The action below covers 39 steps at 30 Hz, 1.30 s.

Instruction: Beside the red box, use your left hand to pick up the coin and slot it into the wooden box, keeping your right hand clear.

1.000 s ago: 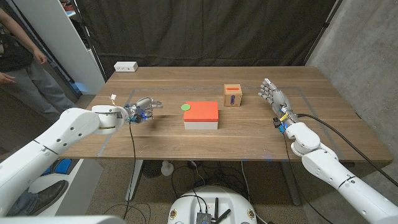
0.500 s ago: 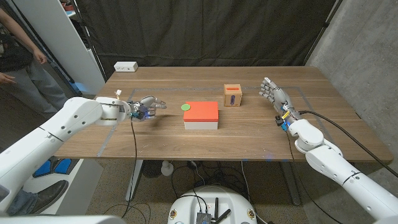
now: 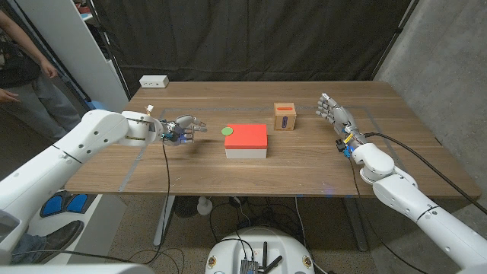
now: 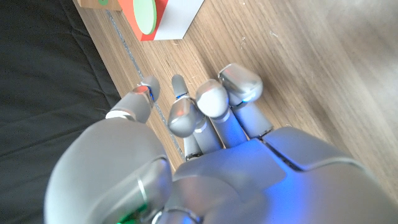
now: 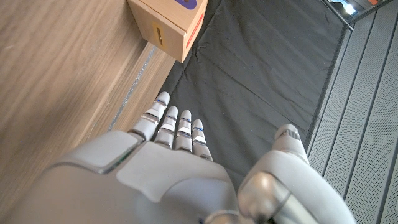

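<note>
Coin (image 3: 227, 130) showing green; red box (image 3: 246, 136) showing a red top over white sides. Wooden box (image 3: 284, 116) showing tan with an orange top.

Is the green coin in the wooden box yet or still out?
Still out: the green coin lies on top of the red box, apart from the wooden box.

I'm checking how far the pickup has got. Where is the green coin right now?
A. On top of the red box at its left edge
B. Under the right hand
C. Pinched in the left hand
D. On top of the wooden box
A: the green coin lies on top of the red box at its left edge, with the left hand short of it and holding nothing.
</note>
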### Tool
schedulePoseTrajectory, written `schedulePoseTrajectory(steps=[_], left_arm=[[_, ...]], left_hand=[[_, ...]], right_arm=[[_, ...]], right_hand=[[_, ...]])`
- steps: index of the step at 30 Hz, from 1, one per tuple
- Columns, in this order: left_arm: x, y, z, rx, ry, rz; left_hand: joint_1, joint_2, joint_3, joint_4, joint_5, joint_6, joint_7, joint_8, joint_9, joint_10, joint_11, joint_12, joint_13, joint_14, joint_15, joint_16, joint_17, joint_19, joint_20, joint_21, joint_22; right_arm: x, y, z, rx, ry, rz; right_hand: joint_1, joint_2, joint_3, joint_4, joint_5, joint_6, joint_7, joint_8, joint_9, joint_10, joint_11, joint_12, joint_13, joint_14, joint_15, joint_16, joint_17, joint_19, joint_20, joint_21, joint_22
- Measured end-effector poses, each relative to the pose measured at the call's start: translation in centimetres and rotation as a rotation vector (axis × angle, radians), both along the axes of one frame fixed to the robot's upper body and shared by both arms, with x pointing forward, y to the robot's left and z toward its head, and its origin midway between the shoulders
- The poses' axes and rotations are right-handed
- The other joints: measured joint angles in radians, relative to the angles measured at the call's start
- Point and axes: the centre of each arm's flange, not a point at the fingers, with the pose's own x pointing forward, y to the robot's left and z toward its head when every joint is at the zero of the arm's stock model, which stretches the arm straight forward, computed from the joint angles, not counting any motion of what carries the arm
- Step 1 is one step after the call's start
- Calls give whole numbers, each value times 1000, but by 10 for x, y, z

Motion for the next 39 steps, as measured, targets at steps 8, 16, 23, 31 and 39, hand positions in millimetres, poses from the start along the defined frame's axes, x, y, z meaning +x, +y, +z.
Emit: schedulePoseTrajectory(steps=[8,16,23,31,39], left_arm=[[1,-10,2,14,14,-21],[2,-20,3,33,33,-35],[3,-29,2,53,45,-29],[6,-37,2,70,52,-28],[11,-42,1,76,55,-29]], left_hand=[[-1,-1,0,0,0,0,0,0,-10,0,0,0,2,-4,-4,0,-3,-5,5,0,0],[-1,-1,0,0,0,-7,4,0,-26,-2,2,0,9,-4,-4,0,-7,-5,5,0,0],[-1,-1,0,0,0,-8,12,0,-38,-2,2,-4,2,-4,-4,0,-12,-5,5,0,0],[-1,-1,0,0,0,-14,18,0,-52,-1,2,-4,7,-4,-4,0,-9,-5,5,0,0],[-1,-1,3,-3,0,-14,18,0,-68,0,3,-4,7,-4,-4,0,-12,-5,5,0,0]], right_arm=[[1,-2,0,-4,-3,2],[-1,-12,0,-12,-1,-7],[-3,-16,-2,-12,0,-8],[-4,-21,-4,-10,3,-13],[-5,-24,-5,-10,6,-16]], right_hand=[[7,7,0,0,0,3,3,0,0,4,4,0,0,0,0,0,0,0,0,0,0],[7,7,4,4,-4,7,-2,0,0,4,4,0,0,0,0,0,-1,0,0,0,0],[7,7,4,4,-4,7,-2,0,0,4,4,0,0,0,0,0,-5,0,0,0,0],[7,7,4,4,-4,7,-2,0,0,4,4,0,3,5,-5,0,-5,0,0,0,0],[7,6,4,4,-4,13,3,0,0,7,7,0,3,5,-5,0,-5,0,0,0,0]])
